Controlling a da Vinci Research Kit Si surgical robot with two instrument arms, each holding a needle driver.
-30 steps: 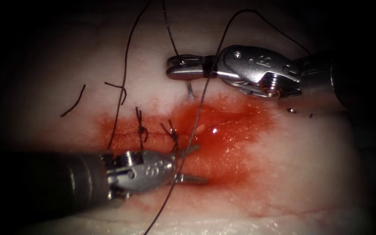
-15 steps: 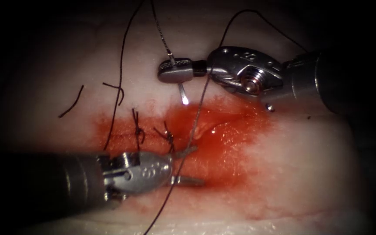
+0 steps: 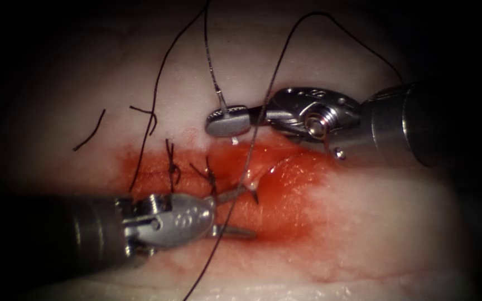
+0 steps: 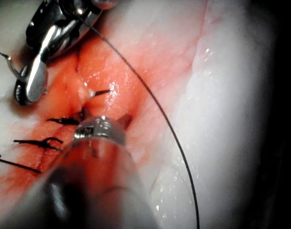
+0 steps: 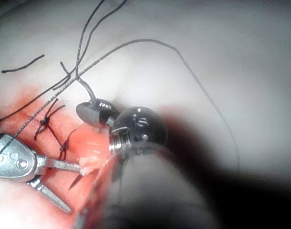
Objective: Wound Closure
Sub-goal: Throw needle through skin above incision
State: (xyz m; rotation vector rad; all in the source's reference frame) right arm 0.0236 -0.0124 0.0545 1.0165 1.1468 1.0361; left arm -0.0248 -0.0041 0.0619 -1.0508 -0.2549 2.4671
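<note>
Since the earlier frames my right tool [image 3: 227,121] has come down toward the upper edge of the cut, and the needle's point now shows out of the tissue [image 3: 364,234] in the wound.

Nearest, my left tool [image 3: 232,213] lies below the cut [image 3: 274,167], jaws parted. The upper jaw touches the raised wound edge just beside the emerged tip; the lower jaw rests on the red fluid [image 3: 285,206]. It holds nothing.

Next, the needle [image 3: 254,195] is in the tissue, its dark point out at the cut. Left of it sit two tied stitches [image 3: 171,164].

Beyond the cut, my right tool's jaws are closed on the needle's tail end, where the thread [image 3: 263,106] joins.

Farthest, a cut end of thread [image 3: 90,131] lies loose at the left. Small markings show on both tools.
</note>
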